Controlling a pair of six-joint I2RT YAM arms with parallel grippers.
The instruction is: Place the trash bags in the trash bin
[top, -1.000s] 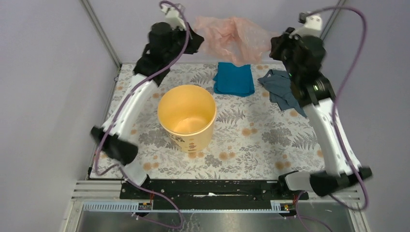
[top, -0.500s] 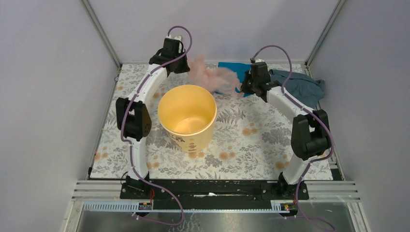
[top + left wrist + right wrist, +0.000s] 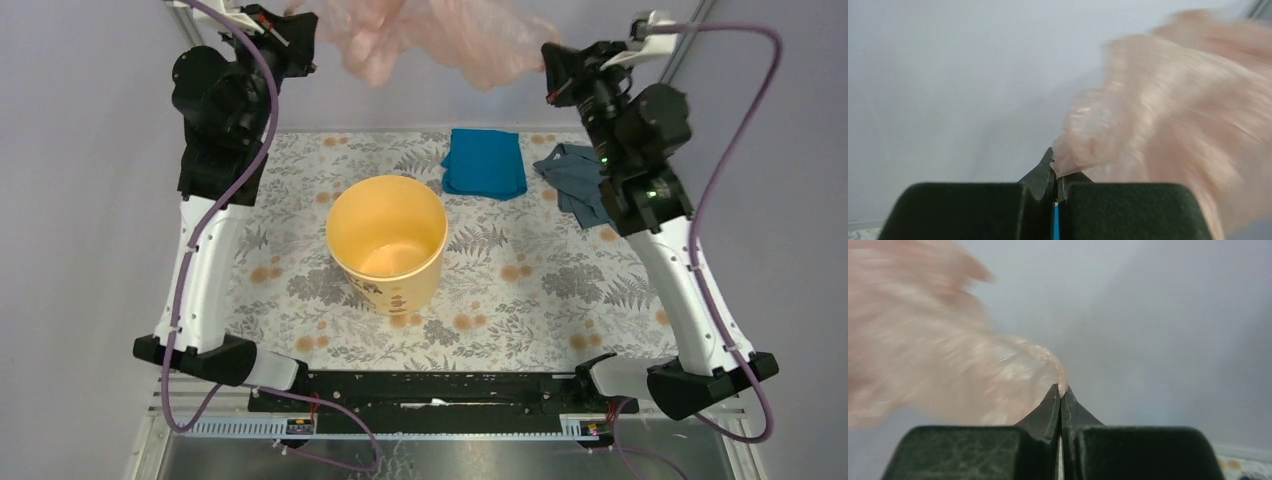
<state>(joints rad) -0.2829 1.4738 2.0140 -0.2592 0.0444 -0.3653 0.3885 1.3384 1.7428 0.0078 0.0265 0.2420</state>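
A thin pale-pink trash bag (image 3: 440, 35) is stretched high in the air between both arms, above the far edge of the table. My left gripper (image 3: 305, 35) is shut on the bag's left end; in the left wrist view the film (image 3: 1168, 105) billows up and right from the pinched jaw tips (image 3: 1057, 167). My right gripper (image 3: 548, 62) is shut on the right end, with the film (image 3: 938, 355) spreading left from its tips (image 3: 1061, 390). The yellow-orange trash bin (image 3: 386, 240) stands upright and open on the table, well below and nearer than the bag.
A bright blue cloth (image 3: 484, 163) lies folded behind the bin. A grey-blue cloth (image 3: 580, 180) lies crumpled to its right, partly under the right arm. The floral table cover (image 3: 520, 290) spans the table. Grey walls close in on three sides.
Both arms have swung from low behind the bin to high up, carrying the bag up and stretching it wider. Both grippers stayed shut on it.
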